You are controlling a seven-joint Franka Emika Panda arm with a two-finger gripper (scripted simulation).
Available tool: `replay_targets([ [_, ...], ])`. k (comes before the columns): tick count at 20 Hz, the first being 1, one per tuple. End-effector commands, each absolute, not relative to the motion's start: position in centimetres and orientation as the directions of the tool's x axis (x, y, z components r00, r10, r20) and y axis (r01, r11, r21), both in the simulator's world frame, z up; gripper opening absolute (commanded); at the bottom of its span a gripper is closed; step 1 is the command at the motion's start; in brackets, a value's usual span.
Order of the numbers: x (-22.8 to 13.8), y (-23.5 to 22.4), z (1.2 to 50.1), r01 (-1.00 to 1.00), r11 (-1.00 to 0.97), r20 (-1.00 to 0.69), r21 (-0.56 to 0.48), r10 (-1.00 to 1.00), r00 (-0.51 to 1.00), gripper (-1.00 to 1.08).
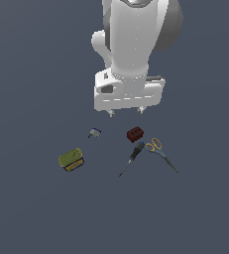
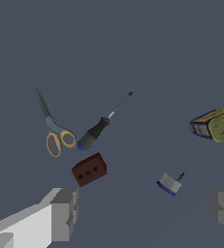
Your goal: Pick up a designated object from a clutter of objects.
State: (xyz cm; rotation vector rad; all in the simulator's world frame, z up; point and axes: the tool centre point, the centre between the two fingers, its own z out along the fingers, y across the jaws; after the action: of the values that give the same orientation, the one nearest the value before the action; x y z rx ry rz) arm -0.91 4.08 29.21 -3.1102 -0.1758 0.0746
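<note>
I have the tin can (image 1: 71, 159) lying flat on the dark floor, olive-green top up, blue-and-yellow sides showing, free of everything around it; no floor edge appears in either view, so I can only place it by its neighbours. It is the outermost item toward the exterior view's left. Nearest to it is the tiny grey-blue piece (image 1: 94, 132), apart from it and closer to the arm. Further toward the exterior view's right sit the dark red block (image 1: 135, 134) with 3 holes, then the screwdriver (image 1: 131, 158) just beside it, then the yellow-handled scissors (image 1: 160, 152), whose handles lie close to the screwdriver's handle. My gripper (image 1: 125, 112) hangs high above the clutter, roughly between the grey-blue piece and the red block, fingers (image 2: 64, 213) spread wide with nothing between them. I judge the pick barely begun: nothing grasped, and I have the move over the tin, the descent, the closing and the lift all left.
</note>
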Motion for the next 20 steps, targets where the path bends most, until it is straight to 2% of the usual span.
replay_targets([
  [1, -0.9, 3.9, 29.1, 0.106, -0.994, -0.047, -0.028, 0.108, 0.993, 1.00],
  [10, 0.7, 1.7, 27.1, -0.030, -0.999, -0.046, -0.036, -0.028, 0.999, 1.00],
  [20, 3.9, -5.1, 21.6, -0.380, -0.924, -0.044, -0.038, -0.379, 0.925, 1.00],
])
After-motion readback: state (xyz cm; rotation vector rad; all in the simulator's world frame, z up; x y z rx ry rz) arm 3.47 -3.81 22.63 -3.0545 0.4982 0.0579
